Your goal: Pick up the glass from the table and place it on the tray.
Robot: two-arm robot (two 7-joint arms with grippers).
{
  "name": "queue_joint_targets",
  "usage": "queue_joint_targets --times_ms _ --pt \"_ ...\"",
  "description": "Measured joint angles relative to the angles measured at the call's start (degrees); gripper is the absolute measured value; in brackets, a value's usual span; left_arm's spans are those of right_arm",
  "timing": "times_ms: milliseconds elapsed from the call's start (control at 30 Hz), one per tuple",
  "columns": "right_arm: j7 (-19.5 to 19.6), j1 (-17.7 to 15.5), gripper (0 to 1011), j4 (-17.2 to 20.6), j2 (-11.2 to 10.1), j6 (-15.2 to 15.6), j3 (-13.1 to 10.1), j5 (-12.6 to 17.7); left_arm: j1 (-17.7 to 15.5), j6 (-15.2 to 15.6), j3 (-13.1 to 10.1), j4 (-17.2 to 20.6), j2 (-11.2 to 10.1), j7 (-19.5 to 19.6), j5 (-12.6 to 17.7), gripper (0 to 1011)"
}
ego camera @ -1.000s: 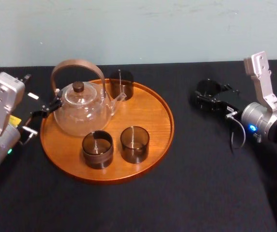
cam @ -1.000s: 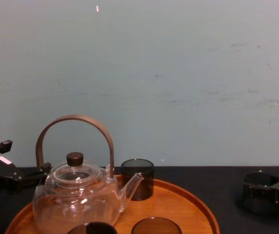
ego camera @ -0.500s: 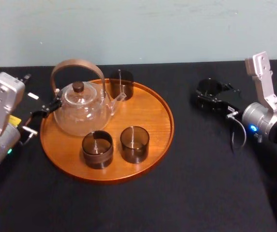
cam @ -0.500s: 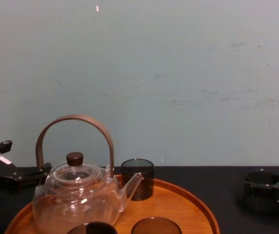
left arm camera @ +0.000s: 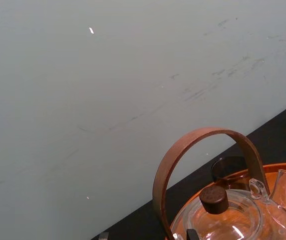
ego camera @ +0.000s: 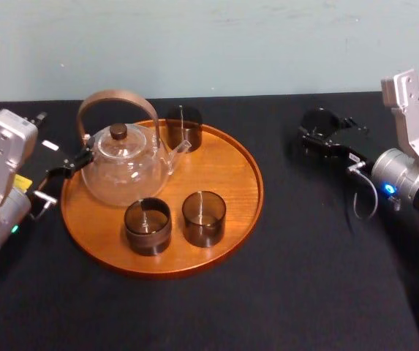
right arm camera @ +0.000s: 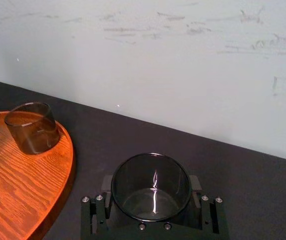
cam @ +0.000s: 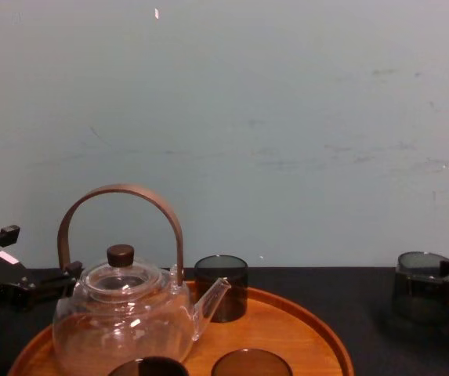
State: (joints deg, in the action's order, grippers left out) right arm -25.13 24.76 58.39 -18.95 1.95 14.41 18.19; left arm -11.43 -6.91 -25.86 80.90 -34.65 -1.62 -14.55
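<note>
Matte black table (ego camera: 282, 292) — pale scuffed wall (ego camera: 231, 44)

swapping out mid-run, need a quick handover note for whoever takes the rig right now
Right hand: shut on the glass, out to the right of the tray, apart from it.
Left hand: parked at the tray's left edge, beside the teapot.
Done: glass gripped.
Left: carry it across the table, set it on a bare spot of the tray, release.
</note>
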Motion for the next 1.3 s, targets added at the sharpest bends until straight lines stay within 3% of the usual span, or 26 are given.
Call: queue_joint_targets --times_ms 333,700,1300 --pt "0.1 -1.3 905 4.6 -0.8 1.4 0.1 0.8 0.0 0.0 0.0 0.0 0.0 0.0 0.0 1009" --pt "-0.5 -2.2 904 9.2 -0.8 2.5 2.4 1.4 0.0 0.0 0.0 0.0 0.0 0.0 0.0 1010" --pt "-2.2 -0.6 904 9.2 1.3 2.6 7.0 2.1 0.0 0.0 0.0 0.0 0.0 0.0 0.0 1010"
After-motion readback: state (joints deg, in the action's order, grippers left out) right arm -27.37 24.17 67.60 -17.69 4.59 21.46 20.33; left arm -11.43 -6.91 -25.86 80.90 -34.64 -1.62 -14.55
